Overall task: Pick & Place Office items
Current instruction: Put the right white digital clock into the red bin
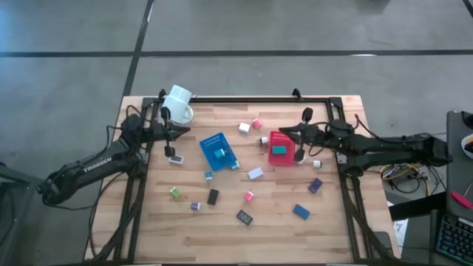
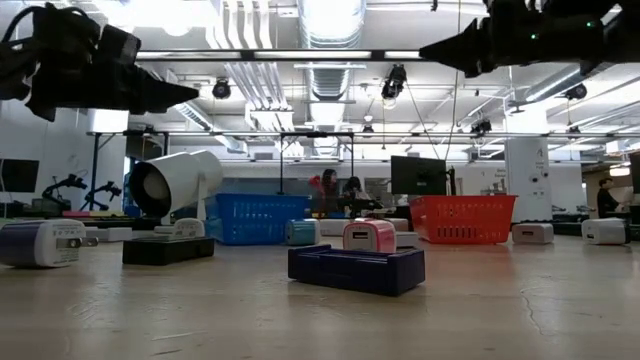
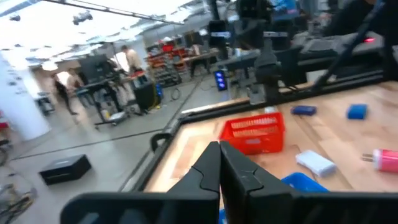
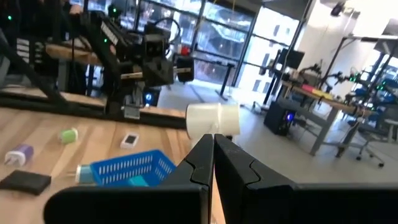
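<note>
Many small office items (image 1: 250, 196) lie scattered over the bench (image 1: 244, 229) — pink, white, blue, purple, black, green — most toward its middle and near edge. One teal block (image 1: 278, 150) sits in the red tray (image 1: 275, 139); another lies in the blue tray (image 1: 211, 143). Left tool (image 1: 174, 135) hangs beside the white mug (image 1: 178, 103), fingers shut, holding nothing. Right tool (image 1: 284, 134) hangs over the red tray's edge — shut, empty, above the items.

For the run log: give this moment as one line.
left gripper: shut, empty, raised | right gripper: shut, empty, raised | blue tray: one teal block | red tray: one teal block
</note>
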Robot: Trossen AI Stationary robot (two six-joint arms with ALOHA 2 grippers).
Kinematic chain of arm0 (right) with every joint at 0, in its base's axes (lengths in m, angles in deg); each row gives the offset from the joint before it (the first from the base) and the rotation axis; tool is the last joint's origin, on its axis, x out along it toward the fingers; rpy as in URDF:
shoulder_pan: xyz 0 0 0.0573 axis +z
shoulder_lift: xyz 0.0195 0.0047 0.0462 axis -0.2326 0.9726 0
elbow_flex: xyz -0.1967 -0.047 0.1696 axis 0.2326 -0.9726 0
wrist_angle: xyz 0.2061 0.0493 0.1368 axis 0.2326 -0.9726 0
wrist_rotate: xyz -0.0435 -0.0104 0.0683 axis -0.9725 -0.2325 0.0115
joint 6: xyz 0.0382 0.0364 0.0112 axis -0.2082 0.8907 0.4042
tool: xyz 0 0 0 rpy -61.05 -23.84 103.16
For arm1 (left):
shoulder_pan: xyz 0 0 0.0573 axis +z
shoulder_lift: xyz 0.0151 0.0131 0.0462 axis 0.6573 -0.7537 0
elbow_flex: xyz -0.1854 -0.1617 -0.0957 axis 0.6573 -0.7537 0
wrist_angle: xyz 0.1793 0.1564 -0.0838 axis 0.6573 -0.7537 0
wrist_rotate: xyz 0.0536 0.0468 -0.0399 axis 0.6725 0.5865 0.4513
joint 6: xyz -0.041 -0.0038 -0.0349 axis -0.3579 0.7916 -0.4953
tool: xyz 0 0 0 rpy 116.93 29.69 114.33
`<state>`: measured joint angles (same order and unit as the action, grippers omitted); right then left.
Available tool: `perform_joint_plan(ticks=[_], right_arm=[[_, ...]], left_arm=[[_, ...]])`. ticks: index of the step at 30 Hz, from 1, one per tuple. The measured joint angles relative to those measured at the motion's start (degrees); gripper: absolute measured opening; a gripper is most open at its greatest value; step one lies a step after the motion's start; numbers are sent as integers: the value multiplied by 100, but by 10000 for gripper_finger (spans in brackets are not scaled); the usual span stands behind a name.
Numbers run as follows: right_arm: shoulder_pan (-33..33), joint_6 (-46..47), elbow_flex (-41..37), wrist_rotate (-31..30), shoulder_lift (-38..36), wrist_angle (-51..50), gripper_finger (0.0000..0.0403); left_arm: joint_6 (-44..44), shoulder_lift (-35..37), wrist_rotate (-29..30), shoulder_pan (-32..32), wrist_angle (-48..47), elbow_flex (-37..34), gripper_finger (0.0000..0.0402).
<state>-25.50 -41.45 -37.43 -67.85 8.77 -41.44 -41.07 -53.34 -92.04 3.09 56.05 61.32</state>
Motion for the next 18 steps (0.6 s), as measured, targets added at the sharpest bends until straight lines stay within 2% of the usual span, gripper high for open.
perform_joint_plan(ticks=[6, 18], right_arm=[[-2, -8, 261, 0, 165, -249, 8], [-185, 29, 415, 1, 574, -254, 8]], left_arm=[[-307, 1, 599, 0, 76, 17, 11], [-432, 1, 624, 0, 36, 17, 10]])
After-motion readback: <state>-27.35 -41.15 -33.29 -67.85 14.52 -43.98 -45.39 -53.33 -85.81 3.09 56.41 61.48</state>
